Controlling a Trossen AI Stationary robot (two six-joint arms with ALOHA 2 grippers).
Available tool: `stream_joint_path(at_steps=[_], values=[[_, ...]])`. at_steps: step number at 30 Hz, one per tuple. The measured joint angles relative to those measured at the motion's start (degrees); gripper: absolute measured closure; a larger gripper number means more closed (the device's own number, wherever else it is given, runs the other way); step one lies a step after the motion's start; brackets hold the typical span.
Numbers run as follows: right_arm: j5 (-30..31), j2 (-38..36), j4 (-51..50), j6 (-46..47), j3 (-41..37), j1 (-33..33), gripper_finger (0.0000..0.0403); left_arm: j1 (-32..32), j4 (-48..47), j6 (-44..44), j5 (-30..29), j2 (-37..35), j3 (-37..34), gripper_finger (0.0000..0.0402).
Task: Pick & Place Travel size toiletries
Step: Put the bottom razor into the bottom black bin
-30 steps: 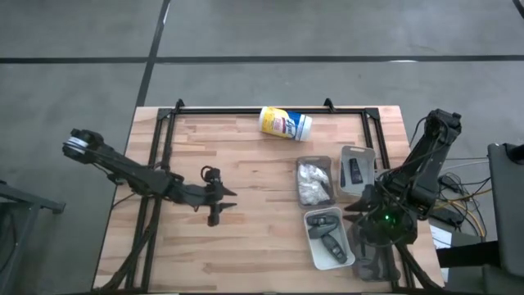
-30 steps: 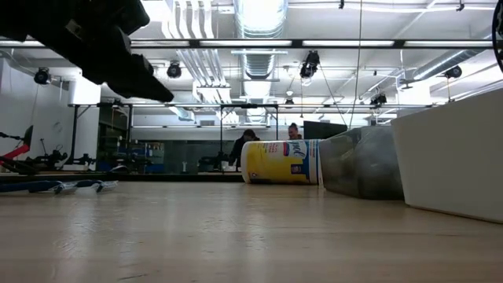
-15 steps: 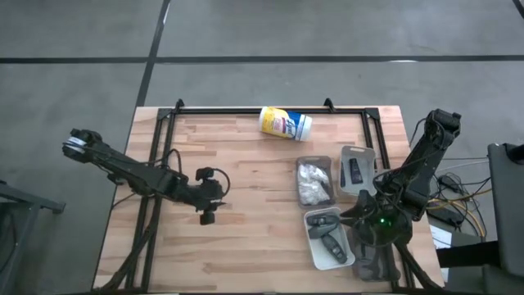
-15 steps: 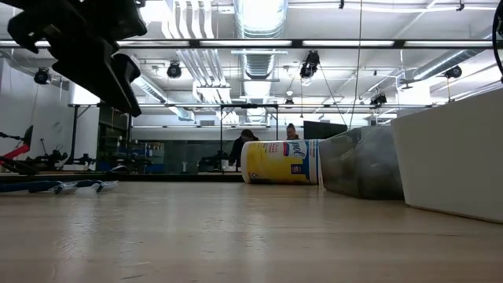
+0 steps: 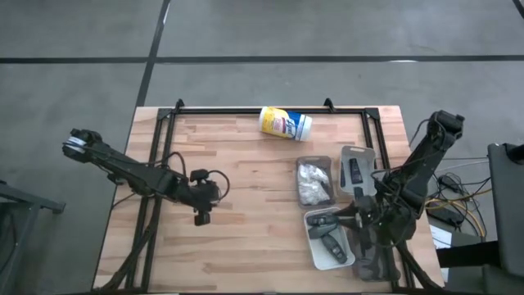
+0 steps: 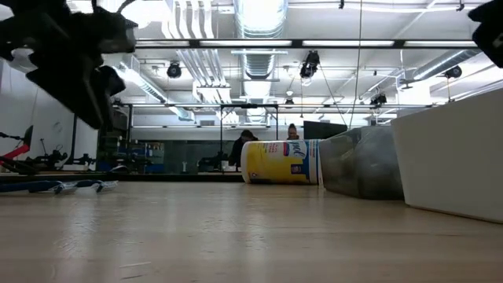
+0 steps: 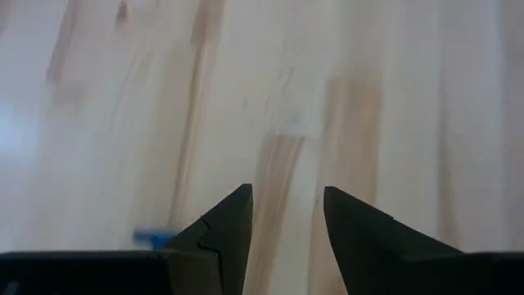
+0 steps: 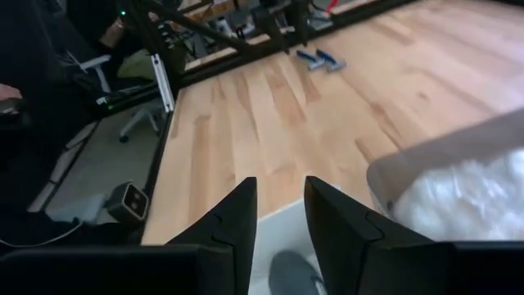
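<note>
The right tool (image 5: 358,215) hangs over the near tray (image 5: 313,244) at the surface's (image 5: 246,164) right side, its fingers (image 8: 233,221) parted by a narrow gap with nothing between them. Grey tubes (image 5: 330,243) lie in that tray, white packets (image 5: 312,181) in the tray behind, a dark stick (image 5: 356,172) in the third. The left tool (image 5: 201,215), released and empty, points down at bare wood, well apart from them.

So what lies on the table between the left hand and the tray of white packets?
Only bare wood: in the high view, nothing lies between the left hand and the tray of white packets. The yellow canister lies farther back, off that line.
</note>
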Motion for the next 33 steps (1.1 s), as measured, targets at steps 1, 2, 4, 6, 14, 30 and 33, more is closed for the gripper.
stream_joint_path(at_steps=[1,2,4,6,14,30,33], values=[[0.0,0.4,1.2,-1.7,0.0,-0.5,0.03,-0.1,-1.6,-1.2,0.0,0.0,0.0,0.0245],[0.0,0.8,2.2,-3.1,0.0,-0.9,0.0298,-0.1,-3.3,-2.3,0.0,0.0,0.0,0.0245],[0.0,2.0,3.4,-4.6,0.0,-1.9,0.0293,-0.1,-7.6,-4.7,0.0,0.0,0.0,0.0245],[0.0,3.2,3.6,-5.1,0.0,-2.9,0.0288,-0.1,-12.6,-7.7,-0.1,0.0,0.0,0.0245],[-0.3,8.3,4.0,-4.3,-0.1,-5.9,0.0267,-0.1,-19.8,-15.6,-0.5,0.0,-2.3,0.0245],[-1.9,10.5,4.0,-10.2,2.9,-6.3,0.0237,-0.1,-12.7,-21.6,2.1,0.0,-12.9,0.0245],[-1.9,10.5,4.0,-11.3,3.4,-6.3,0.0234,-0.1,-11.2,-21.6,2.4,-0.2,-14.0,0.0246]])
